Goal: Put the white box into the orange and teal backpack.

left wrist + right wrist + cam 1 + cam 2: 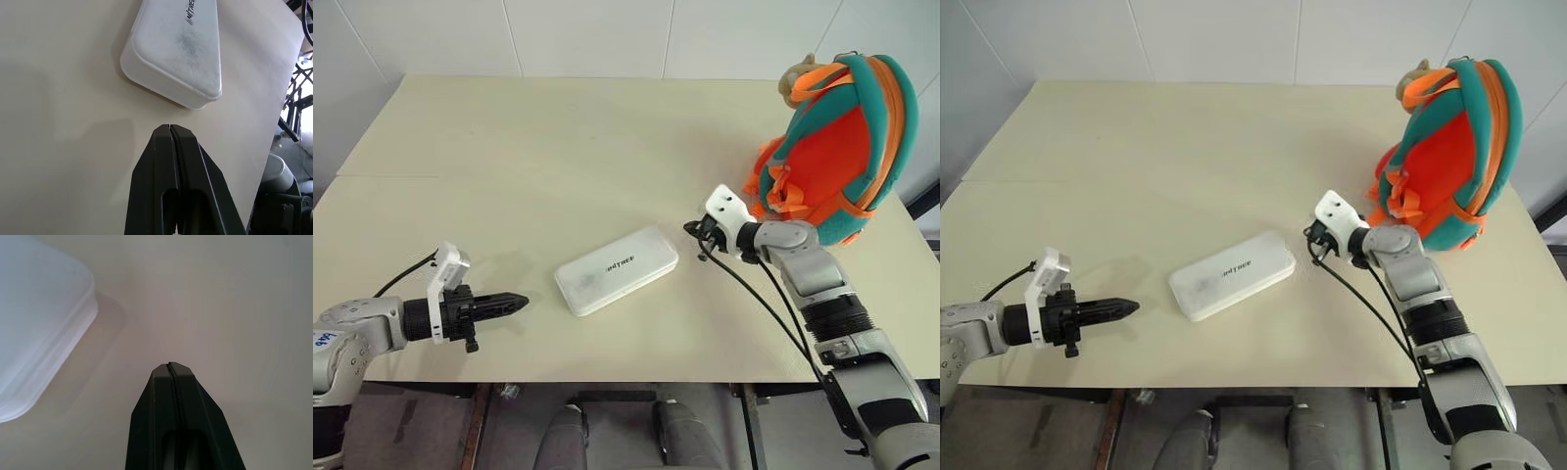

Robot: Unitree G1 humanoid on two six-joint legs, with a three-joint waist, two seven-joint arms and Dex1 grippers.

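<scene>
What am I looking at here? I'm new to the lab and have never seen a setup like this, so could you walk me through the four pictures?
This is a humanoid robot with two arms, each ending in a gripper with two black jaws. The two wide pictures come from cameras on its head, looking down over a cream table. The two close-ups come from cameras on its wrists, looking along each gripper.

On the table lies a flat white box with small dark lettering on its lid. At the far right stands an orange and teal backpack with a tan plush toy at its top.

The left gripper is beside the box's near left end, and the right gripper is off its far right end. Both have their jaws pressed shut and neither holds anything; the box lies free between them.
</scene>
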